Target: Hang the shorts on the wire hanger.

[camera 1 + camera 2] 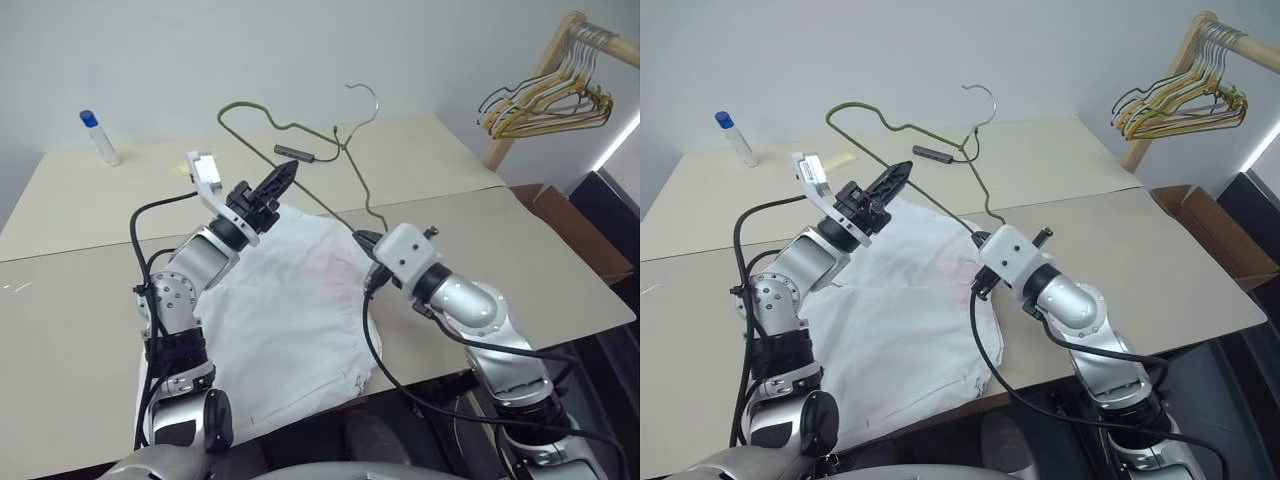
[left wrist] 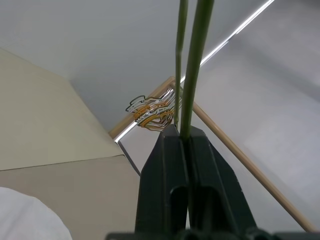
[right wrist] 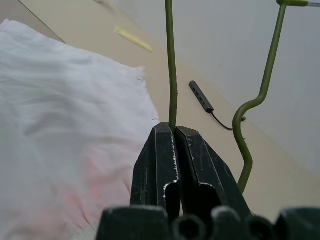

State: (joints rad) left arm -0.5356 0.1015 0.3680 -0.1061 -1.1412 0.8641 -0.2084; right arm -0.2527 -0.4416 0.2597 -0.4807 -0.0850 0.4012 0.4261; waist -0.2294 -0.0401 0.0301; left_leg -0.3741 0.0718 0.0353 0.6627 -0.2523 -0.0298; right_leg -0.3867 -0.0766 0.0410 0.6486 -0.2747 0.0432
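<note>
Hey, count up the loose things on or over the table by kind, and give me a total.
Shorts: 1, white, lying flat
Wire hanger: 1, olive-green, held up over the table by both tools
Bottle: 1, white with a blue cap
Small black device with a cord: 1
Total: 4

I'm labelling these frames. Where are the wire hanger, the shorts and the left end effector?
wire hanger (image 1: 358,180): left eye view, on the slanted wire below the hook.
shorts (image 1: 290,310): left eye view, on the white cloth's middle.
left end effector (image 1: 283,177): left eye view, at its fingertips.
</note>
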